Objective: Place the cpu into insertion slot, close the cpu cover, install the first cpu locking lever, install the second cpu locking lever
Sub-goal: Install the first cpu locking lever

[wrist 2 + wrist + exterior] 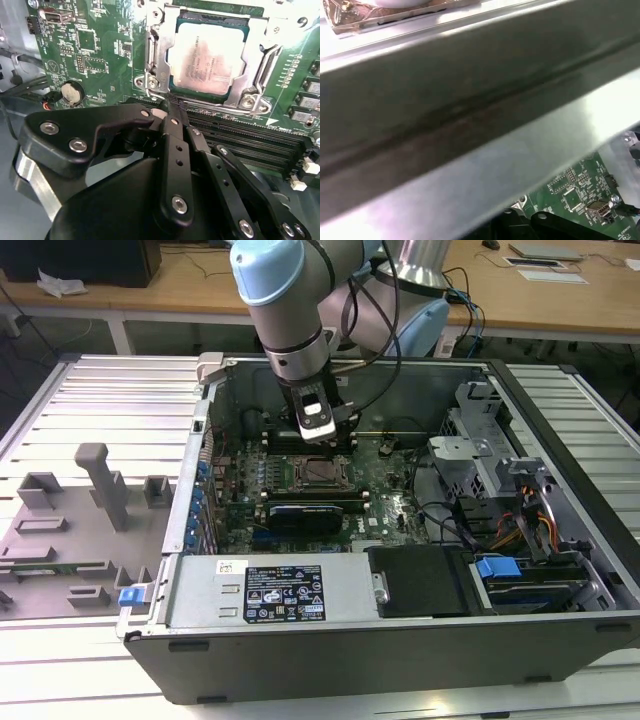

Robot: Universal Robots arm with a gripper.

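— Where does the cpu sit?

— In the insertion slot on the green motherboard, silver top facing up. The cpu cover lies closed down around it, its cut-out centre framing the chip.

— And the gripper?

— In the second wrist view its black fingers are pressed together with no gap showing, clenched at a thin wire lever by the corner of the cover. Whether they actually pinch that wire, I cannot tell; the tips are right at it.

— So the chip is not between the fingers?

— No. It lies just beyond the fingertips, apart from them, inside the socket frame. The long black memory slots run beside the fingers.

— And from outside?

— In the exterior view the gripper hangs inside the open computer case, right above the socket's far edge, near the middle of the motherboard.
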